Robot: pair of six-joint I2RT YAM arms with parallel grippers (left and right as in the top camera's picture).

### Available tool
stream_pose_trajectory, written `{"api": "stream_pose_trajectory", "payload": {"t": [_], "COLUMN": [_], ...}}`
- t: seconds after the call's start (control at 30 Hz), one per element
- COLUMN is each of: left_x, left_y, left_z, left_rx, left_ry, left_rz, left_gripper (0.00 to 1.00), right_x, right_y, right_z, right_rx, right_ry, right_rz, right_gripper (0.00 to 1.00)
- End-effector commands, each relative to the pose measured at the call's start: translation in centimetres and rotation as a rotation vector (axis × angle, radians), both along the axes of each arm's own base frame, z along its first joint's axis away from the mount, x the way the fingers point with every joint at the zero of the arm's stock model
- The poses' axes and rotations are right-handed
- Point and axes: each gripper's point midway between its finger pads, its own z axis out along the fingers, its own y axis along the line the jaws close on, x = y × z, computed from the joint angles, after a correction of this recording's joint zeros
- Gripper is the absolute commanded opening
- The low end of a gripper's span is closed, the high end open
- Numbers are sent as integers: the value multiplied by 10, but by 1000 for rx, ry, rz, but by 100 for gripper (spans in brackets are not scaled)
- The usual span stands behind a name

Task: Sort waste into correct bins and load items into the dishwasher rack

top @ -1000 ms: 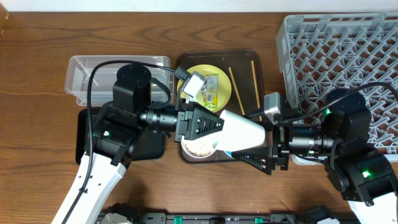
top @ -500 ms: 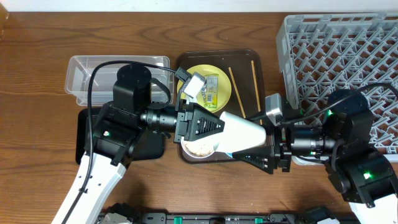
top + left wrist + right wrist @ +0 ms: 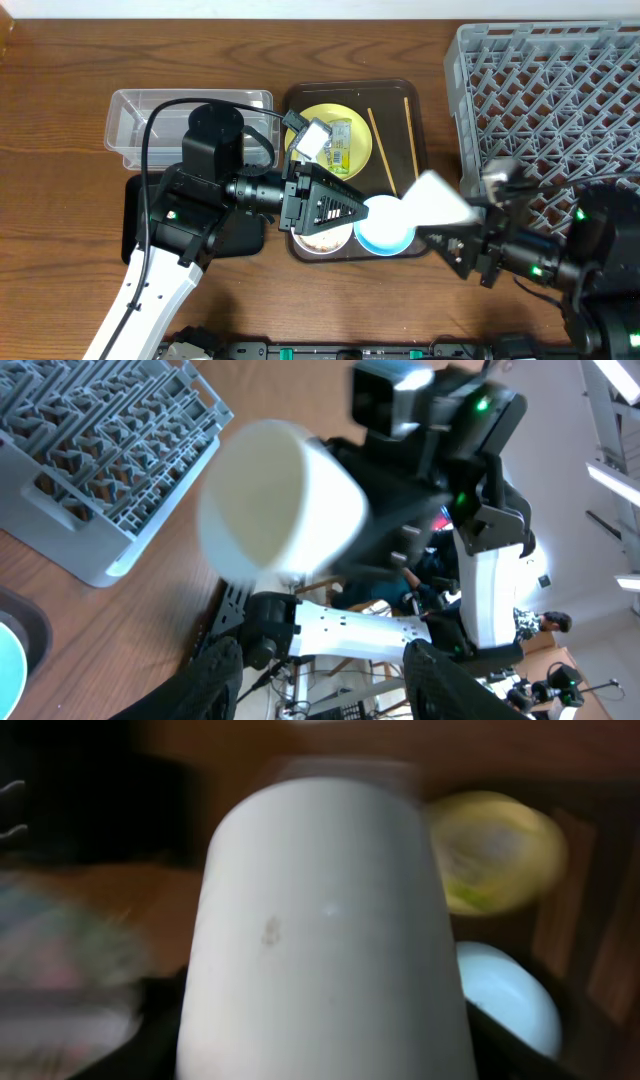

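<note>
While the right gripper clamps a white cup, the left gripper is open, at nine o'clock from the light-blue bowl.

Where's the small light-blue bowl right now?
In the overhead view, the small light-blue bowl sits on the dark brown serving tray, at its near edge, just right of the small white bowl.

Two chopsticks; two bowls; one plate; one cup; one rack.
</note>
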Motion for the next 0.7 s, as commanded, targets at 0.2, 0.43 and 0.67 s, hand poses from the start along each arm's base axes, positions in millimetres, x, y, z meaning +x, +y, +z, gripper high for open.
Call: {"api": "stream_pose_trajectory", "payload": {"t": [0.2, 0.43, 0.67], "left_x": [-7, -6, -6], "left_y": [1, 1, 1], "left_z": [11, 11, 11], "left_rx": [-20, -20, -20], "left_ry": [-33, -38, -37], "left_rz": [-22, -20, -20], "left_gripper": [59, 60, 60], "right_x": [13, 33, 71], "right_y": [-149, -189, -184], "right_z": [-68, -96, -137], "right_rx": [-355, -495, -512], "right_ry": [317, 455, 640], "right_rz": [-871, -1026, -921], "right_gripper": [59, 58, 58]}}
